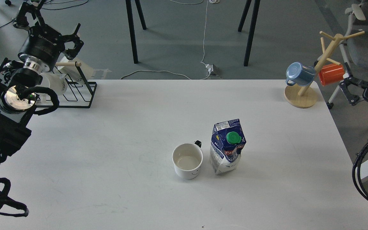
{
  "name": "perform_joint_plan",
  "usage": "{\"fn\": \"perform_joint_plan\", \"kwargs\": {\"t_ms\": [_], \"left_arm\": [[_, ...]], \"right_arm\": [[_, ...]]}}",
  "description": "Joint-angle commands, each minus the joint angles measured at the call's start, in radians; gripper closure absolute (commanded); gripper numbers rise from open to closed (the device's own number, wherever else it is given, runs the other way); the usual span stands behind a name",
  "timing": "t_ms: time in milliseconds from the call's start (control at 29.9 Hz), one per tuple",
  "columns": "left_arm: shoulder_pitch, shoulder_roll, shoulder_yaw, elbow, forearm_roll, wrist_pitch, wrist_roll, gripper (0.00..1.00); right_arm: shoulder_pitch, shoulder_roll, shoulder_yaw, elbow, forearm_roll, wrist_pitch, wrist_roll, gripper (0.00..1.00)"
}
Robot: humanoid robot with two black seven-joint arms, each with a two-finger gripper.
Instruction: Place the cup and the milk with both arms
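Tabletop (107, 153): one, white; far edge runs across the upper third of the view, right edge slants down to the near right corner; wide bare stretches left, right and in front of the central pair.
Left arm: one, black, entering from the left edge over the tabletop's far left corner.
Left pincer (72, 40): fingers spread apart, holding nothing, raised beyond the far left corner.
Right pincer (347, 89): off the tabletop's right edge, beside the mug tree; fingers apart, nothing between them.
Wire rack (78, 92): one, black, at the far left corner, partly hidden by the left arm.
Mug tree (302, 95): one, wooden, round base at the far right corner.
Milk (227, 147): one carton, blue and white, green cap, upright right of centre.
Cup (187, 160): one, white, mouth up, small black handle pointing away, just left of the milk, a narrow gap between them.
Hung mugs: two, blue mug (299, 74) and orange mug (331, 74).
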Motion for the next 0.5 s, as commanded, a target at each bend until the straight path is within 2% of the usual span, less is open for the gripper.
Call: {"fn": "perform_joint_plan", "kwargs": {"t_ms": [0,134,234,334,468], "left_arm": [[0.0,-0.026,0.0,0.002,-0.041,0.0,0.0,0.01],[0.002,-0.046,0.0,0.005,-0.08,0.0,0.0,0.01],[0.0,-0.054,0.0,0.005,-0.08,0.0,-0.003,0.01],[0.0,-0.054,0.0,-0.002,-0.08,0.0,-0.006,0.01],[0.0,-0.045,0.0,-0.007,-0.081,0.0,-0.009,0.01]], "right_arm": [[0.209,0.001,-0.057,-0.165,0.002,0.0,-0.017,0.01],[0.441,0.021,-0.227,-0.344,0.031,0.0,-0.039,0.03],[0.555,0.104,-0.31,-0.474,0.048,0.0,-0.048,0.02],[0.618,0.168,-0.333,-0.559,0.044,0.0,-0.048,0.01],[0.641,0.185,-0.336,-0.579,0.039,0.0,-0.046,0.01]]}}
